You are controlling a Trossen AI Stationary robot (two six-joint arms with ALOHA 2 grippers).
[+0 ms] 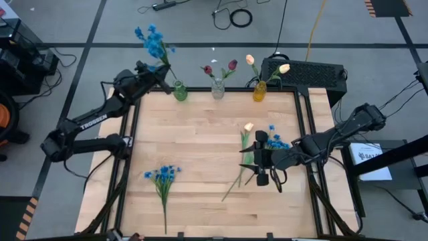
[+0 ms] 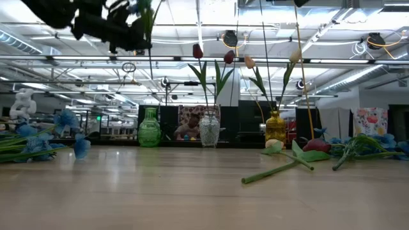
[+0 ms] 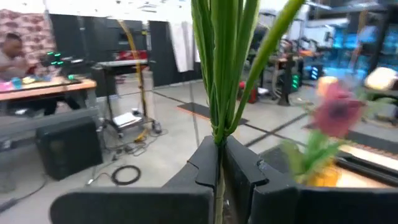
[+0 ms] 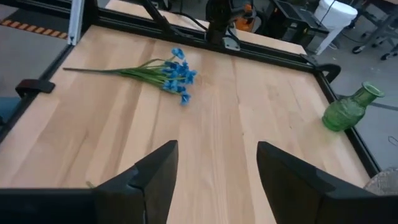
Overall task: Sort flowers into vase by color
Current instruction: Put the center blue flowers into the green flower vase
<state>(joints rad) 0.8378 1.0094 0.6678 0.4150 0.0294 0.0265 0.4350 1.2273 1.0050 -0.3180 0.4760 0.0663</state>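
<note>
The wooden counter point(image 1: 200, 167) fills the middle of the high view. Along its upper edge stand three vases: a green vase point(image 1: 180, 91), a clear vase point(image 1: 218, 88) with two dark red tulips point(image 1: 231, 65), and a yellow vase point(image 1: 259, 91) with two cream tulips point(image 1: 284, 68).

The left gripper point(image 1: 159, 75), in the upper left of the high view, is clenched on the green stem of a blue bunch point(image 1: 152, 41), which it holds above the green vase. In the left wrist view the fingers point(image 3: 205, 165) pinch that stem.

The right gripper point(image 1: 262, 167), at centre right, hangs over a loose pile: a cream tulip point(image 1: 248, 126), a blue bunch point(image 1: 275, 142) and, seen from the low view, a red tulip point(image 2: 317, 145). Its fingers point(image 4: 155, 171) stand apart with nothing between them.

Another blue bunch point(image 1: 162, 175) lies alone at lower left.

By my count: three blue bunches, three red tulips, three cream tulips, though the pile may hide more.

The flowers look light and springy, with thin stems likely to slip or swing. A mid-stem grip, clear of the blossoms, seems best.
</note>
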